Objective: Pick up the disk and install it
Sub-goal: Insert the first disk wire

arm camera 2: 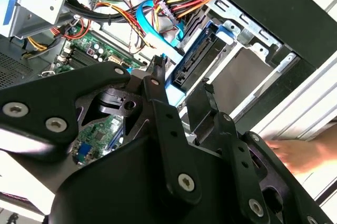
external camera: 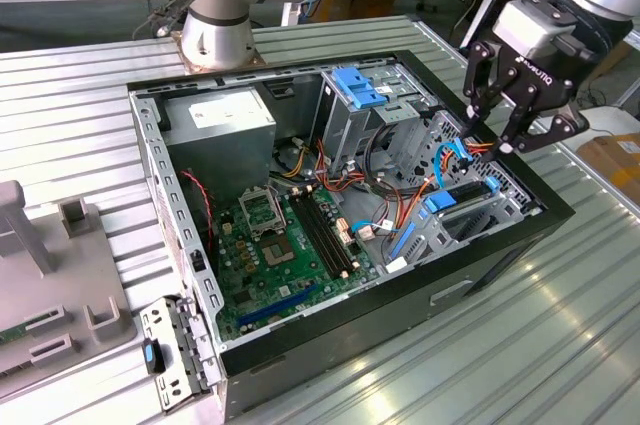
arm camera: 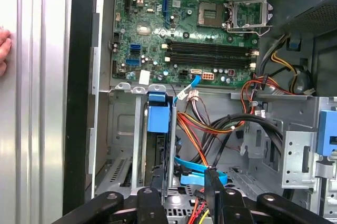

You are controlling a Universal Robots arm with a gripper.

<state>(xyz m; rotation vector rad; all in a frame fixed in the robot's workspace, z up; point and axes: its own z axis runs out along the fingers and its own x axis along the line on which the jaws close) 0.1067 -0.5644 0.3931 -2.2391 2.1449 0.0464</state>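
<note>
Fingers are hovering part open and empty above the disk, which is sitting in the case. It is probably handling stiff, weighty and fragile, with its blue frame edges offering the best hold.

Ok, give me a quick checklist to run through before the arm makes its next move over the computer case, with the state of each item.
1. Gripper open and empty: ok, nothing sits between the fingers.
2. Disk in the drive bay: ok, it stands in the slot in its blue carrier.
3. Disk fully seated: cannot tell.
4. Cables clear of the fingertips: not ok, the blue data cable runs right beside them.
5. People clear: not ok, a hand rests on the table beside the computer case.
6. Case open for access: ok.
</note>
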